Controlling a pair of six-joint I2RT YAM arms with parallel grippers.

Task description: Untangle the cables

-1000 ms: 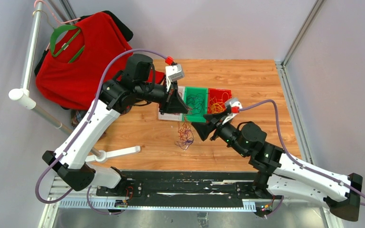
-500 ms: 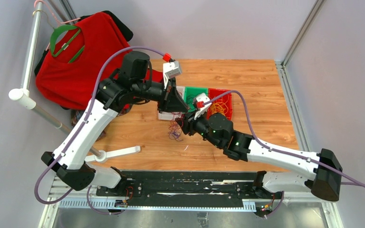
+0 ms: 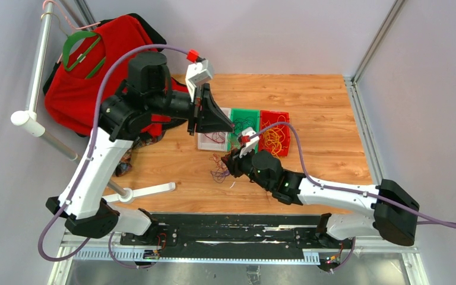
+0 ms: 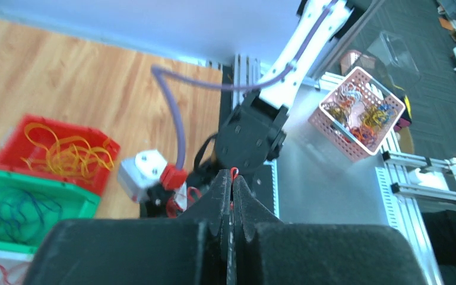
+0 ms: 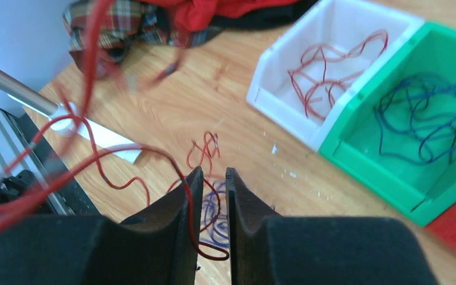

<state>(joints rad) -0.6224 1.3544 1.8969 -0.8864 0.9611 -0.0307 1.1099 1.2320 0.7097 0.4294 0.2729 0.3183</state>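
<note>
Cables: I'm keeping L gripper [image 4: 233, 178] clamped on a red cable [image 5: 90, 59], raised off table [image 3: 172, 160].
R gripper [image 5: 214, 173] hovering over tangle [image 5: 212, 208] nr white bin [image 5: 273, 77]; fingers nearly touching, can't tell if gripping.

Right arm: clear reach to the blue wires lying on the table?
Likely yes. The right gripper hovers well above the blue wires, jaws slightly apart, with nothing solid between. Only a thin red strand loops across one finger and may get caught too.

Left arm raised, left gripper [image 3: 231, 126] pinched on red cable [image 4: 234, 171]. Right arm low, right gripper [image 5: 214, 173] jaws narrowly apart
</note>
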